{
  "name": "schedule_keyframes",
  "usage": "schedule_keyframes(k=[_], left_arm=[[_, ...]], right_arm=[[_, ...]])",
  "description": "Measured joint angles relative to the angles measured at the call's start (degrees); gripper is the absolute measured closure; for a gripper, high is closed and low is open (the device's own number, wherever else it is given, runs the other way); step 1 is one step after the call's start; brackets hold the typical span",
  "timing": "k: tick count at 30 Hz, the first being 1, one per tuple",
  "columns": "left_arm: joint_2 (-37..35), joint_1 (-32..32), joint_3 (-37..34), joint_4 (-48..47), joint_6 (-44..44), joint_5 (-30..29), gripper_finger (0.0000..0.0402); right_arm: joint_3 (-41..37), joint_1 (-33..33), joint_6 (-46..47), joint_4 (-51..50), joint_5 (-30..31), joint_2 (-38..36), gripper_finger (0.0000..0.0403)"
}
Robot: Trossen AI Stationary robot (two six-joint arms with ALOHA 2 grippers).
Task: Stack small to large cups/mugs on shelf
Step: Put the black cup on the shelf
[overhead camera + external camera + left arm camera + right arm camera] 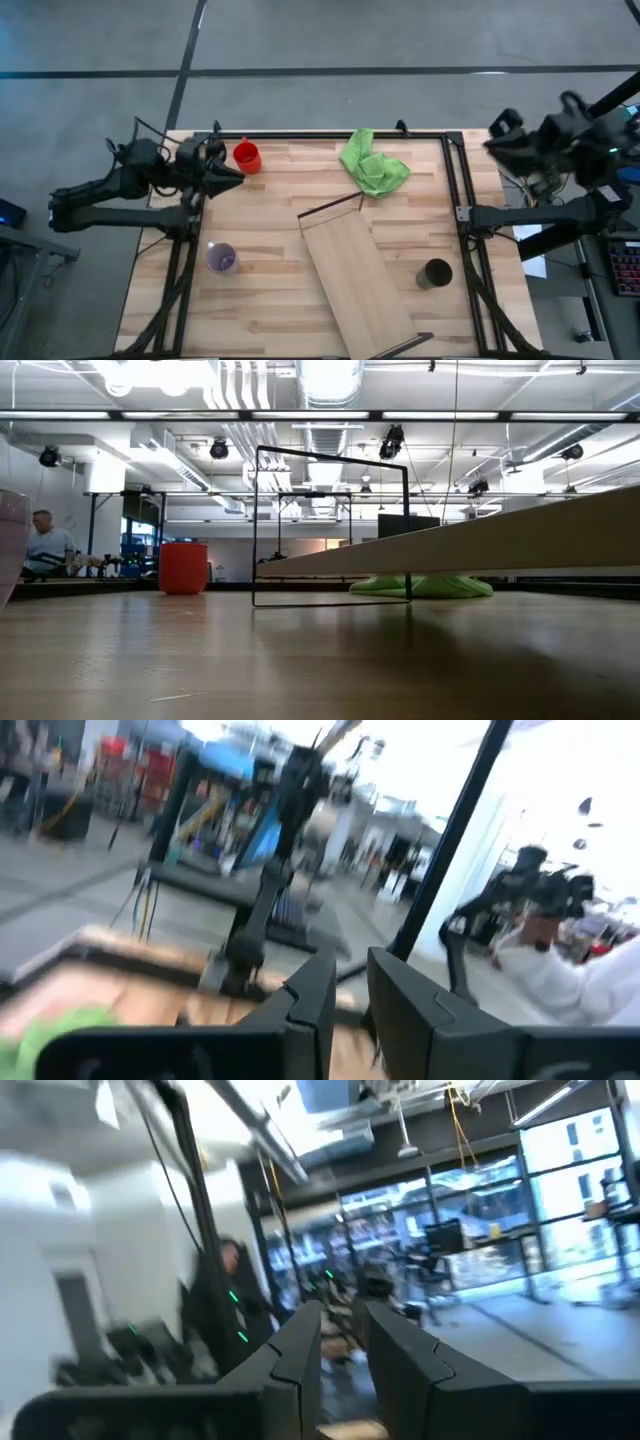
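Note:
The red cup [247,157] stands at the table's far left; it also shows in the low view [184,568]. The translucent purple cup [221,258] stands at the near left and shows at the edge of the low view [8,545]. The black cup [435,273] stands at the near right. The light-wood shelf [355,270] lies slantwise in the middle, raised on thin dark wire legs [330,525]. My left gripper [232,180] is open and empty, just to the near side of the red cup. My right gripper [505,135] is part open and empty, raised beyond the table's far right corner.
A crumpled green cloth [372,165] lies at the far middle, just beyond the shelf's far end. A dark metal frame [455,180] runs along the table's edges. A person [45,545] sits far off in the room behind.

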Motion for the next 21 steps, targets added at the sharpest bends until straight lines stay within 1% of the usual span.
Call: schedule_keyframes(k=[2,6,9,12,17,21], left_arm=[[1.3,0.0,1.1,5.5,0.0,0.0,0.0353],[3.4,0.0,1.2,17.4,-0.3,0.0,0.0353],[4.9,0.0,1.2,22.4,-1.3,0.0,0.0353],[6.1,0.2,1.5,22.4,-1.4,0.0,0.0353],[7.9,0.2,1.1,20.6,-1.4,0.0,0.0353],[9.1,0.2,1.1,19.5,-1.0,0.0,0.0354]], right_arm=[[3.6,0.0,2.4,0.1,0.0,1.3,0.0328],[9.6,0.0,0.7,0.0,0.4,3.4,0.0328],[12.4,0.0,0.9,-3.2,0.5,4.7,0.0328],[13.7,0.0,1.5,-10.7,0.4,5.3,0.0328],[13.5,0.0,1.7,-23.1,0.5,5.4,0.0328],[13.0,0.0,1.7,-25.8,0.5,6.2,0.0328]])
